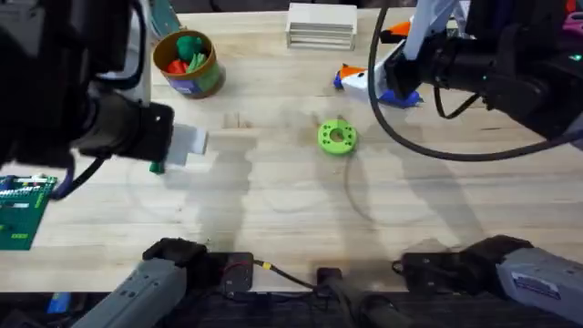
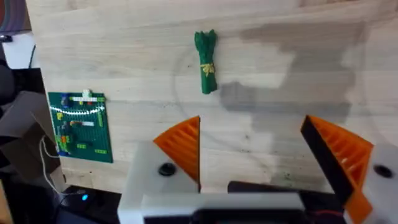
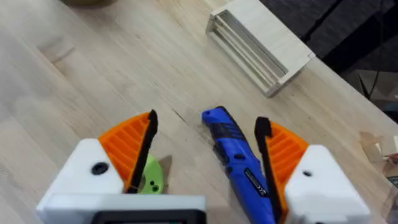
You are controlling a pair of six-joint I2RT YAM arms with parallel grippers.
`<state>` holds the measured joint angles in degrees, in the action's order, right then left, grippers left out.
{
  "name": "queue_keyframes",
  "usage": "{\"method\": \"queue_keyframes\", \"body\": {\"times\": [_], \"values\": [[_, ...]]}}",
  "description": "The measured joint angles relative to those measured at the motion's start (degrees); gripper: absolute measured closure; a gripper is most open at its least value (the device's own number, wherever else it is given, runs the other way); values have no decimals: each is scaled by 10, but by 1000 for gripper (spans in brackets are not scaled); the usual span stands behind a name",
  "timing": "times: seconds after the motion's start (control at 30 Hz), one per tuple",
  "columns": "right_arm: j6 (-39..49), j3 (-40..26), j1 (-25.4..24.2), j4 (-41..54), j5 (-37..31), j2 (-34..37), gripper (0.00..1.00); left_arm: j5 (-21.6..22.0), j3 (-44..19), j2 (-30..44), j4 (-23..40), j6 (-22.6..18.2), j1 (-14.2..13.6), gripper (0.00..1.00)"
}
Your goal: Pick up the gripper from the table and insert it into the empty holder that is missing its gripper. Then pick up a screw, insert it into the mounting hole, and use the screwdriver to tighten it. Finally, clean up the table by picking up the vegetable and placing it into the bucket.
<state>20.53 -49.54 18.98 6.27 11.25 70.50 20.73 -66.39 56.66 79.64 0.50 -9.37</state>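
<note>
The vegetable [image 2: 206,61], a small dark green leafy bundle, lies flat on the wooden table [image 1: 301,200]. My left gripper [image 2: 252,121] hovers open short of it, nothing between its orange pads. From overhead, that gripper [image 1: 182,146] is at the left, with a bit of the vegetable [image 1: 157,168] beside it. The blue screwdriver [image 3: 235,158] lies between the open fingers of my right gripper [image 3: 205,121], close to one pad. Overhead, the right gripper [image 1: 369,59] and screwdriver [image 1: 403,97] are at the back right. The bucket [image 1: 189,62] stands at the back left, holding green and red toys. The loose gripper piece, holder and screw are out of view.
A bright green flat ring [image 1: 337,137] lies mid-table, just under my right gripper's finger in the right wrist view [image 3: 149,177]. A pale wooden rack [image 1: 321,25] sits at the back edge. A green toy-brick baseplate [image 1: 23,210] lies at the left edge.
</note>
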Motion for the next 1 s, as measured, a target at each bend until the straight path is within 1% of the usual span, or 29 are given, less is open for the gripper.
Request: {"method": "queue_keyframes", "body": {"times": [0.07, 0.17, 0.23, 0.33, 0.43, 0.5, 0.57, 0.63, 0.83, 1.0], "values": [[0, 0, 0, 0, 0, 0, 11, 1, 1, 14, -22, 0, 13, 9], [0, 0, 0, 0, 0, 0, 11, 0, 14, 33, -57, 7, 59, 9], [0, 0, 0, 0, 0, 0, 11, -9, 31, 48, -80, 11, 107, 10], [0, 0, 0, 0, 0, 0, 10, -41, 58, 76, -107, 15, 186, 10], [0, 0, 0, 1, 0, 0, 11, -76, 86, 98, -147, 12, 248, 8], [0, 0, 0, 2, 0, 0, 10, -98, 102, 111, -175, 11, 277, 8], [0, 0, 0, 2, 0, 0, 11, -115, 113, 122, -193, 10, 291, 9], [0, 0, 0, 2, 0, 0, 11, -127, 119, 135, -204, 7, 298, 8], [0, 0, 0, 2, 0, 0, 10, -152, 120, 186, -240, 0, 299, 9], [0, 0, 0, 2, 0, 0, 10, -163, 120, 250, -255, -6, 301, 8]]}}
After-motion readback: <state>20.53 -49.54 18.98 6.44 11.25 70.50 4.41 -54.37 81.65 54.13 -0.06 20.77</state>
